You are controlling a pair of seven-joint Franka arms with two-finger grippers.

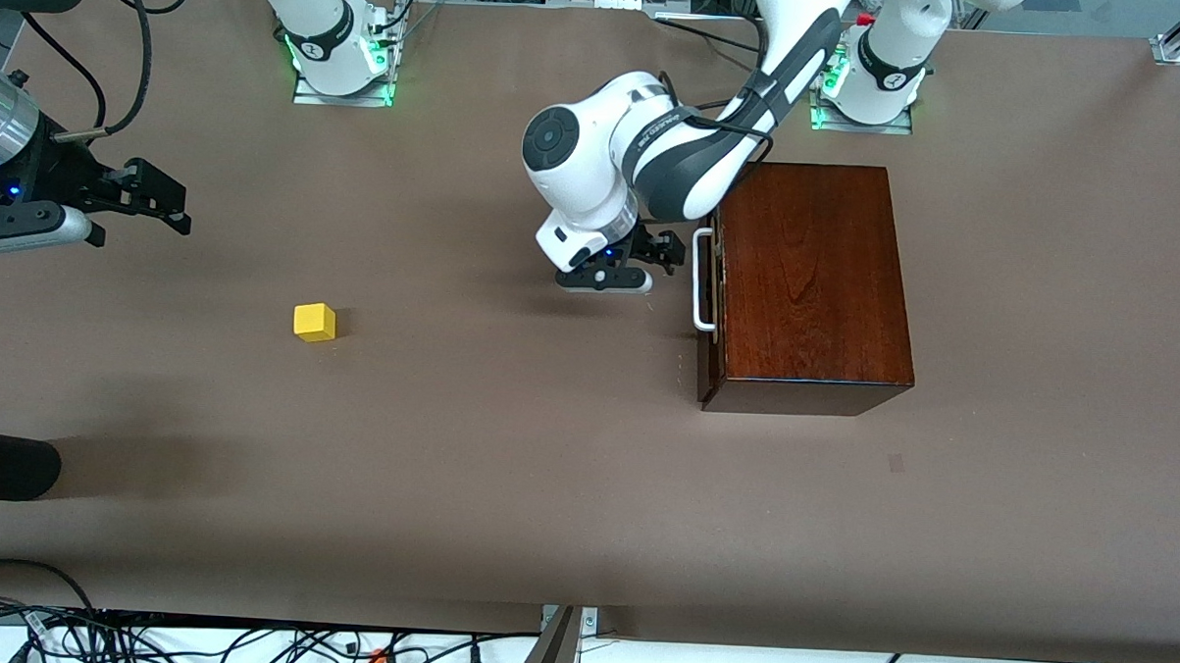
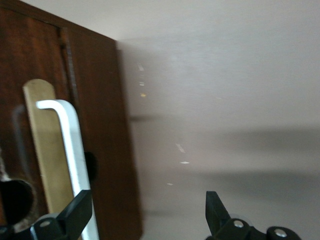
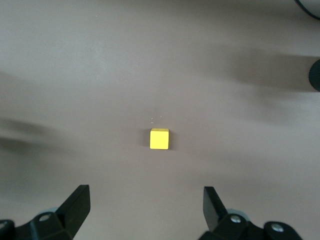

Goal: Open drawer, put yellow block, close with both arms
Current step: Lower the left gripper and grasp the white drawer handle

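The dark mahogany box [image 1: 808, 280] stands toward the left arm's end of the table, its drawer pushed in. The white handle [image 1: 702, 279] is on the drawer front, which faces the right arm's end. My left gripper [image 1: 673, 252] is open just in front of the handle. In the left wrist view [image 2: 145, 212] one fingertip [image 2: 75, 212] overlaps the handle [image 2: 67, 150] and the other is over bare table. The yellow block [image 1: 315, 322] lies on the table toward the right arm's end. My right gripper [image 1: 173, 199] is open and empty in the air, with the block [image 3: 159, 139] ahead of its open fingers [image 3: 145, 205].
A black rounded object [image 1: 6, 463] juts in at the table's edge at the right arm's end, nearer the front camera than the block. Cables and a metal post [image 1: 559, 644] run along the near edge.
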